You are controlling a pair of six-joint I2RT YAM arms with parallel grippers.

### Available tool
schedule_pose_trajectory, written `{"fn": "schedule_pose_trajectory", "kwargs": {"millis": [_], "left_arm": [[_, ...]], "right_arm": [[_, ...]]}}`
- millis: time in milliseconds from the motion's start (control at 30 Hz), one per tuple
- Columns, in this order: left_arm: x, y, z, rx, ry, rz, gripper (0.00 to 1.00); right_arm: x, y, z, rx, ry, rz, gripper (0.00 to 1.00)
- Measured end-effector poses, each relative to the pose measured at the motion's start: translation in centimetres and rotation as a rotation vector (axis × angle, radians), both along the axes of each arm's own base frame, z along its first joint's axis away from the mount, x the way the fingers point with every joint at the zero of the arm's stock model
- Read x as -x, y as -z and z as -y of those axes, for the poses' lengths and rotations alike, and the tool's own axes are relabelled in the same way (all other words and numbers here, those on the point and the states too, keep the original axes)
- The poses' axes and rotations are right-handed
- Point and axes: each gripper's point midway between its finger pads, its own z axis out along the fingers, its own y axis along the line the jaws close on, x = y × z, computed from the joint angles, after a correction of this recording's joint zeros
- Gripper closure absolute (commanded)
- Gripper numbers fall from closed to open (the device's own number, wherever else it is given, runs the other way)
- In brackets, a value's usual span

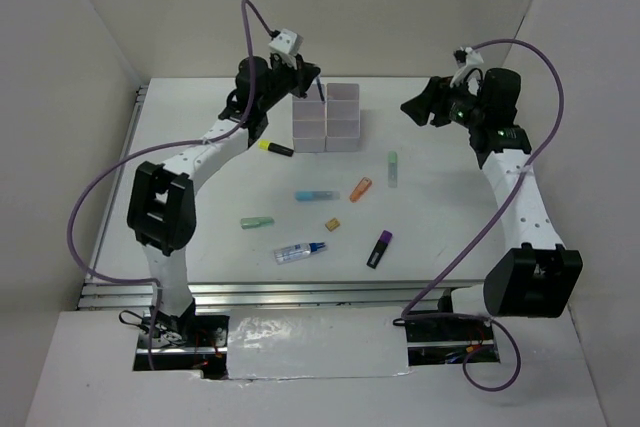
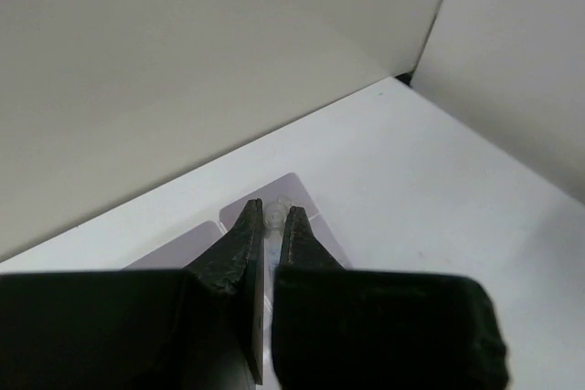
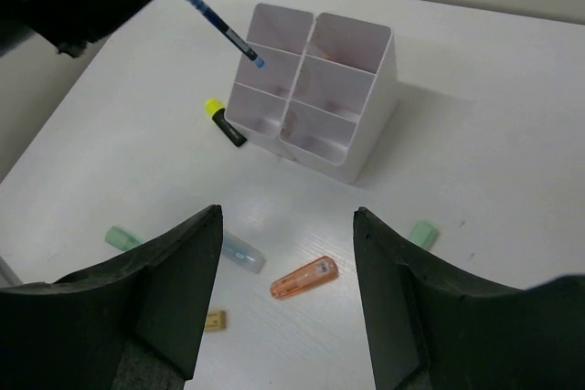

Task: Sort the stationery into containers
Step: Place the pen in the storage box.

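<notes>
My left gripper point(image 1: 306, 80) is shut on a thin dark pen point(image 1: 319, 90) and holds it tilted, tip down, over the left side of the white bins point(image 1: 328, 118). In the left wrist view the fingers point(image 2: 239, 242) pinch the pen's clear end point(image 2: 274, 216) above the bins point(image 2: 315, 226). The right wrist view shows the pen point(image 3: 222, 27) with its blue tip over the bins' point(image 3: 366, 125) left column. My right gripper point(image 1: 415, 107) is open and empty, high at the right; in its own view point(image 3: 286, 216) it hangs above the orange marker point(image 3: 304, 278).
On the table lie a yellow-black marker point(image 1: 277, 148) beside the bins, a light-blue marker point(image 1: 316, 195), an orange marker point(image 1: 360, 189), two green markers point(image 1: 257, 222) point(image 1: 393, 169), a tan block point(image 1: 332, 224), a white tube point(image 1: 300, 251) and a purple marker point(image 1: 379, 249).
</notes>
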Motion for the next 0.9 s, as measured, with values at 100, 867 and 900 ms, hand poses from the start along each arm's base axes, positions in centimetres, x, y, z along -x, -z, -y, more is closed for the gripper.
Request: {"fn": "schedule_pose_trajectory", "kwargs": {"millis": [100,867,900], "left_arm": [[-2.0,2.6,1.0,-0.026,-0.021,0.007,1.00],[-7.6,5.4,4.5,-0.039,-0.044,0.125,0.88],[-7.6,5.8,4.6,-0.045,-0.041,0.121,0.80]], "right_arm": [[0.2,0.0,0.9,0.007,0.037,0.003,0.34],[0.4,1.5,2.1,0.067,0.087,-0.012,0.35],[0.3,1.6,2.2,0.070,0.093,-0.012,0.35]]}}
